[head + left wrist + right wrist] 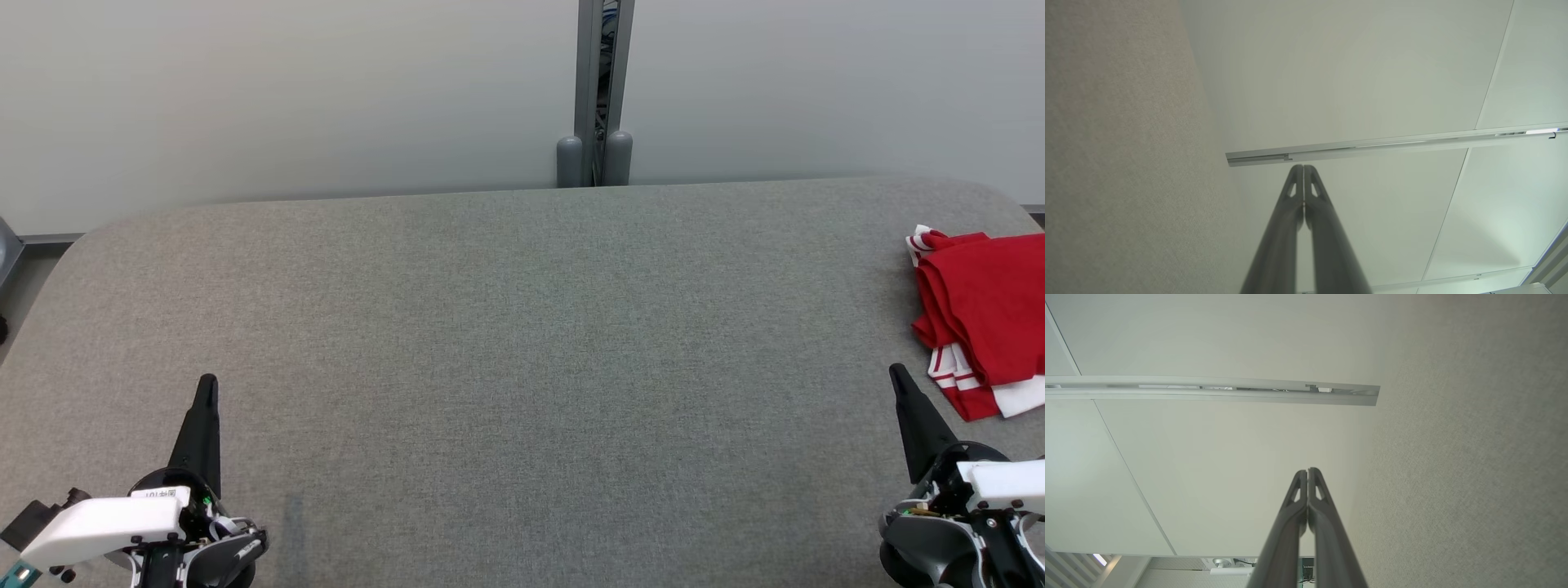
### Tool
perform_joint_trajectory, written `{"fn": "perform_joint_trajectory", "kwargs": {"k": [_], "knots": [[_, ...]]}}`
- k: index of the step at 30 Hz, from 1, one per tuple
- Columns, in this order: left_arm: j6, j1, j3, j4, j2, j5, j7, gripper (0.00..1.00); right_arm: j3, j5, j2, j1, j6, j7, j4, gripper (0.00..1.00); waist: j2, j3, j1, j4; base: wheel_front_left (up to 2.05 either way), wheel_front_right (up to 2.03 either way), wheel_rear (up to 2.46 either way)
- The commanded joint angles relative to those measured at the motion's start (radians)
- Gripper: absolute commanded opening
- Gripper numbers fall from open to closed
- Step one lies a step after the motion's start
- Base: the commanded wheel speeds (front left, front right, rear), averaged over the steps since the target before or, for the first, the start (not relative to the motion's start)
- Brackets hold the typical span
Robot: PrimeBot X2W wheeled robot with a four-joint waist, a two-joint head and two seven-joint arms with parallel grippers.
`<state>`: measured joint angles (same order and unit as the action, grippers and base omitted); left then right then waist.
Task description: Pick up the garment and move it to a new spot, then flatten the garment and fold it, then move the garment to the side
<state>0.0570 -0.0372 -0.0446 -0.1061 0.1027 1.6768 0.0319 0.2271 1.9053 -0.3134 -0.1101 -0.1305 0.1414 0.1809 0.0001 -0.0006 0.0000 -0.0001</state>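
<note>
Sticker: I see a small white sticker [161, 493] with dark print just behind the left gripper [207, 382], at the base of its fingers.
Sticker print: too small for me to read from here; it may be a few characters and digits.
Housing mark: a pale marking [245, 552] sits below that gripper, illegible.
Readable text: none I can make out.

Red-and-white folded cloth garment [984, 314]: on grey fabric-covered table [522, 367], right edge of frame; left gripper [208, 383] lower left; right gripper [896, 372] lower right, near garment.
</note>
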Motion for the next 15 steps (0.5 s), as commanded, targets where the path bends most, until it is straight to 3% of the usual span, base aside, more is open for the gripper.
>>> {"fn": "perform_joint_trajectory", "kwargs": {"k": [1,15], "knots": [[-0.003,-0.014,-0.005,0.000,0.001,-0.003,0.002,0.00,-0.001,0.010,-0.007,-0.006,0.000,0.006,-0.002,0.00,-0.0001,0.000,0.0000,0.000,0.00,0.00,0.00],[-0.002,-0.015,-0.007,0.000,-0.001,-0.006,0.005,0.00,0.007,0.015,-0.013,-0.007,0.000,0.012,-0.004,0.00,-0.0001,0.000,0.0000,0.000,0.00,0.00,0.00]]}}
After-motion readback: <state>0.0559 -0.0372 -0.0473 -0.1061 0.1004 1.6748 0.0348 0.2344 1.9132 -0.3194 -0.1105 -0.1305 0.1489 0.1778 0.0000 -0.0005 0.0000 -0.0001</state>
